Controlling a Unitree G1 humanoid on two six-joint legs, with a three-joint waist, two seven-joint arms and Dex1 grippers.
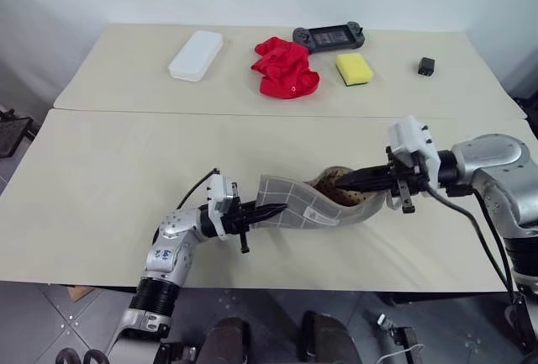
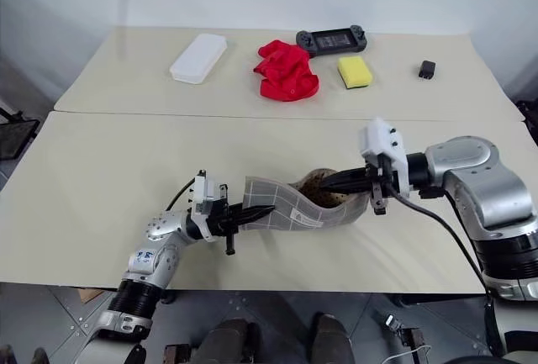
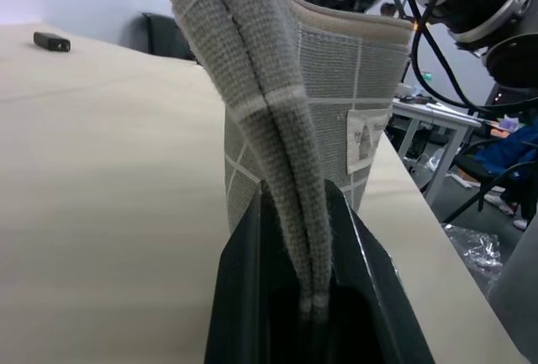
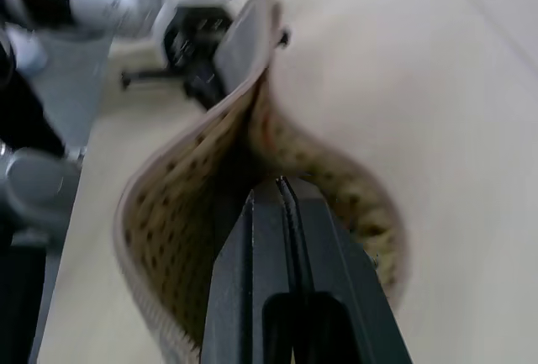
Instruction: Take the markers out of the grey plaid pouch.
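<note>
Two black-fingered grippers are busy with the grey plaid pouch, which sits near the front edge of the table. The left gripper is pinched tight on the closed end of the pouch and holds it up off the table. The right gripper has its fingers pressed together, and its tips poke into the open mouth of the pouch, where the spotted lining shows. I cannot tell if anything is caught between those tips.

No markers can be seen yet, not on the table and not in the mouth of the pouch. So I think the job is only at its start: the pouch is held and open, and the reaching in is happening. Pulling each marker out and laying it down is all still to do.
</note>
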